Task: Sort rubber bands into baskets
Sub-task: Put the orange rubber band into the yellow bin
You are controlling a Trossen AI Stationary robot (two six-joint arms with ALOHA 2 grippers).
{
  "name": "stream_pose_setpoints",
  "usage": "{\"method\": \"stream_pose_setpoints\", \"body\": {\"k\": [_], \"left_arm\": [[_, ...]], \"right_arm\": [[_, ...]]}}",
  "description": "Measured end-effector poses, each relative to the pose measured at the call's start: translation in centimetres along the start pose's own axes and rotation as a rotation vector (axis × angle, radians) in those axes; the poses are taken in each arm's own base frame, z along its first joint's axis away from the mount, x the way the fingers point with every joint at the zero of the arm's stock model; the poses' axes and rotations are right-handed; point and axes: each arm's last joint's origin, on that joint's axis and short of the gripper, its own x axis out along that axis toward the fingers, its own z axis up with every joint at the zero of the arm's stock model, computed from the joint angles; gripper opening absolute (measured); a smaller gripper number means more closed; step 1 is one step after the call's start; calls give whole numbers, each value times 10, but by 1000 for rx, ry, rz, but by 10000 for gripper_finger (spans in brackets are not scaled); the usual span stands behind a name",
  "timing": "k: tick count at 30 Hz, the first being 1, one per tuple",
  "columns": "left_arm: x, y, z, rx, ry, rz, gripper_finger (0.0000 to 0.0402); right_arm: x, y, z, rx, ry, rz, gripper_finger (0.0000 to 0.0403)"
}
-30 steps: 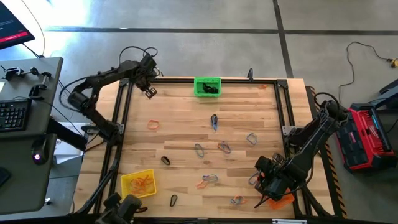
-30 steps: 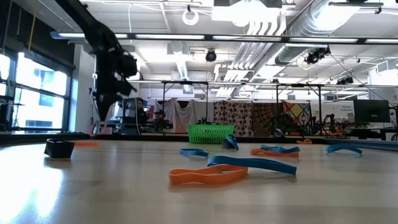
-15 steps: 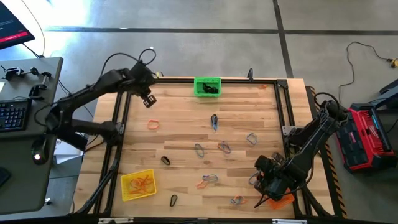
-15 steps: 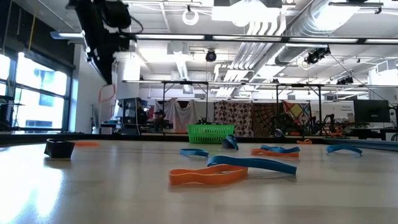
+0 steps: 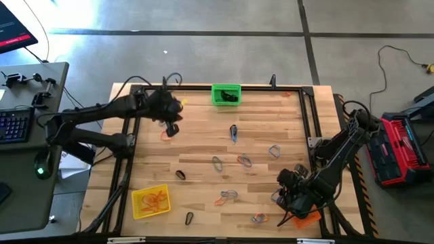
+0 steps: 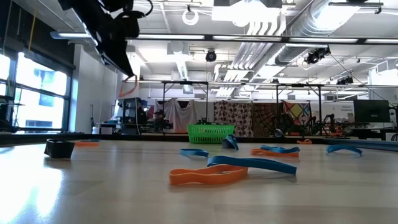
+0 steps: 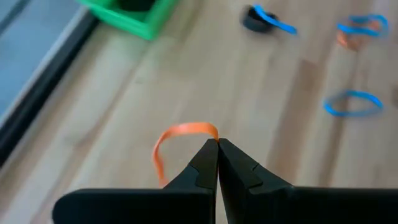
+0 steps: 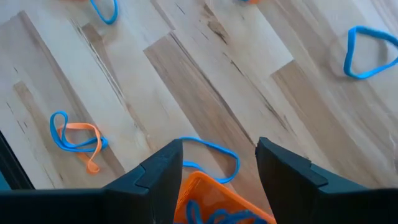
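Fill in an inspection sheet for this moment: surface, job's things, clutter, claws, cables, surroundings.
Surface: pale wooden plank table inside a black frame.
Job's things: green mesh basket at the far edge, yellow mesh basket holding orange bands, orange mesh basket under the right arm; loose blue, orange and black rubber bands across the middle.
Clutter: nothing seen.
Claws: left claw shut on a thin orange rubber band, raised above the table; right claw open over the orange basket.
Cables: black leads looped on the left arm.
Surroundings: red tool case on the floor, keyboard desk.
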Motion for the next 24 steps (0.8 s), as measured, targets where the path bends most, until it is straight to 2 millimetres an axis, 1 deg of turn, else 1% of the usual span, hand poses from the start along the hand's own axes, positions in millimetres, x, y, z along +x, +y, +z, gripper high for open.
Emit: {"method": "stream_pose_setpoints", "body": {"k": [4, 10, 18, 24], "left_arm": [[-6, -25, -5, 105, 23, -80, 0], [-22, -67, -21, 276, 70, -305, 0], [-46, -118, -50, 330, 167, -482, 0], [-66, -151, -76, 310, 240, -559, 0]], "right_arm": [[0, 1, 1, -12, -31, 4, 193], [0, 1, 2, -30, -56, 4, 193], [0, 4, 5, -60, -155, 23, 192], [6, 1, 17, -42, -191, -8, 189]]}}
